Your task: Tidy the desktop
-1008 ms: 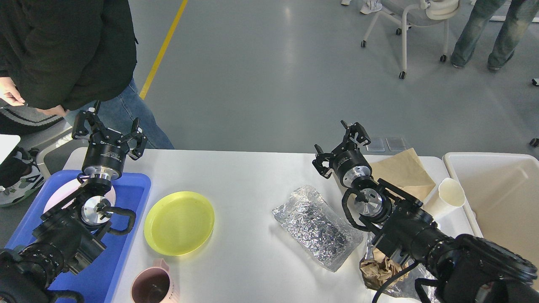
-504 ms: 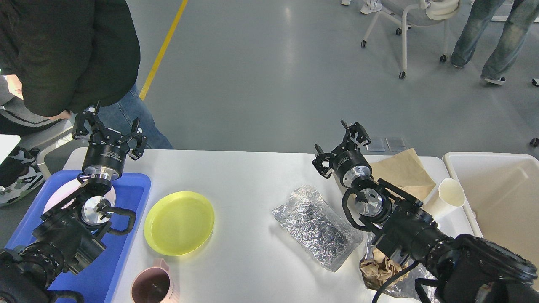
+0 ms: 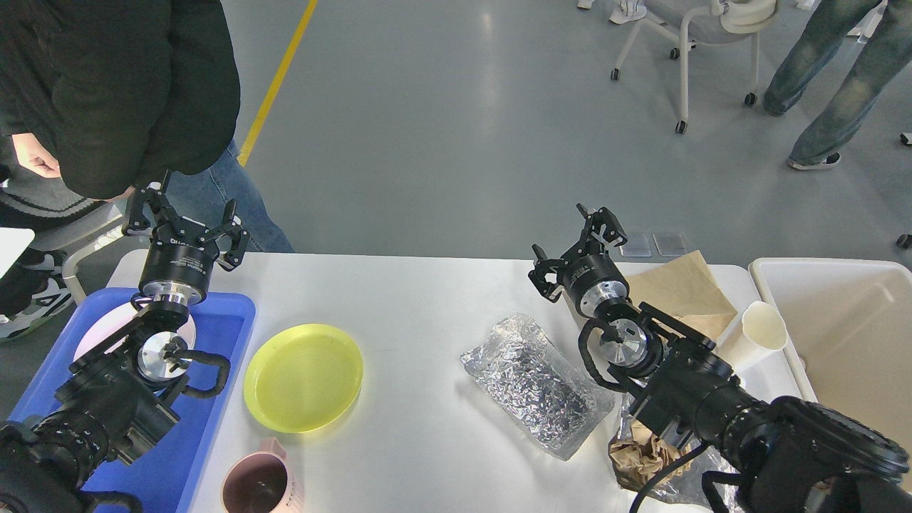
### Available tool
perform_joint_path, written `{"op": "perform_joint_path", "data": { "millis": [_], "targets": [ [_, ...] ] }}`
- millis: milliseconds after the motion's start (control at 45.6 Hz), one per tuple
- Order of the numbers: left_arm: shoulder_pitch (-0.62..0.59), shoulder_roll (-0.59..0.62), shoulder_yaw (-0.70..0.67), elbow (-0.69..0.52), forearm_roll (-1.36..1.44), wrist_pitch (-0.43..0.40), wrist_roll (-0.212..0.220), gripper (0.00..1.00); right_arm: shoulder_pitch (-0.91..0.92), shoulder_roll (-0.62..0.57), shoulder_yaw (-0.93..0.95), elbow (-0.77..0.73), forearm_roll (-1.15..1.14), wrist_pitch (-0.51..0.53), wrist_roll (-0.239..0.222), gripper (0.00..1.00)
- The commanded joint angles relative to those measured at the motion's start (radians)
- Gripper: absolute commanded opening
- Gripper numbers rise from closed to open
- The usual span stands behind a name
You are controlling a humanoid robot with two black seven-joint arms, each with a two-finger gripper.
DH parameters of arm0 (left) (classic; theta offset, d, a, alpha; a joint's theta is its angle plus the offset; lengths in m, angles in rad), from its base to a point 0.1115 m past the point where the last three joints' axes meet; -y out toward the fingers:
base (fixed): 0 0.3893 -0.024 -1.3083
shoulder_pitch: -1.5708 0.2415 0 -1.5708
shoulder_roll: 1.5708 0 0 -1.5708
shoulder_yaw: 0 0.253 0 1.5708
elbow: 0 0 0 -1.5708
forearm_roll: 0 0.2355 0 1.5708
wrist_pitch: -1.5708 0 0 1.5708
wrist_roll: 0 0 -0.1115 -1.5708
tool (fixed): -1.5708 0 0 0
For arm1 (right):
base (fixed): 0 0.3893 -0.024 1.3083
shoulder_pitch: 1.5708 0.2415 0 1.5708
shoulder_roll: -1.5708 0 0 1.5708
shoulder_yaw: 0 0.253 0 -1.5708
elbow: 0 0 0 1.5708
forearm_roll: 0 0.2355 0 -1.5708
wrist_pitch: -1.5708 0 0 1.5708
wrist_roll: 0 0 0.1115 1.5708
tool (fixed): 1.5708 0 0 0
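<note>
The white worktop point(image 3: 427, 299) stretched across the near grey floor point(image 3: 456, 128), blue tray point(image 3: 221, 313) at its left, yellow plate point(image 3: 303, 376), foil bag point(image 3: 534, 385), cream bin point(image 3: 841, 313) right. Left tool point(image 3: 184, 224) hung spread and empty above the tray; right tool point(image 3: 578, 246) likewise gaped, empty.

You see the desktop point(image 3: 420, 306): large matte white rectangular tabletop, rounded far-left corner visible, lying flat and spanning most of the lower frame. Its far edge runs straight across mid-frame against grey floor. Centre strip bare; near edge cut off by the frame bottom.
</note>
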Motion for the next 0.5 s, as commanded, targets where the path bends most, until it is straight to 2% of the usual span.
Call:
{"op": "perform_joint_path", "data": {
  "millis": [0,482],
  "targets": [
    [0.0,0.0,0.0,0.0,0.0,0.0,0.0,0.97,-0.002,0.0,0.0,0.0,0.0,0.0,0.0,1.0],
    [0.0,0.0,0.0,0.0,0.0,0.0,0.0,0.97,0.0,0.0,0.0,0.0,0.0,0.0,0.0,1.0]
  ]
}}
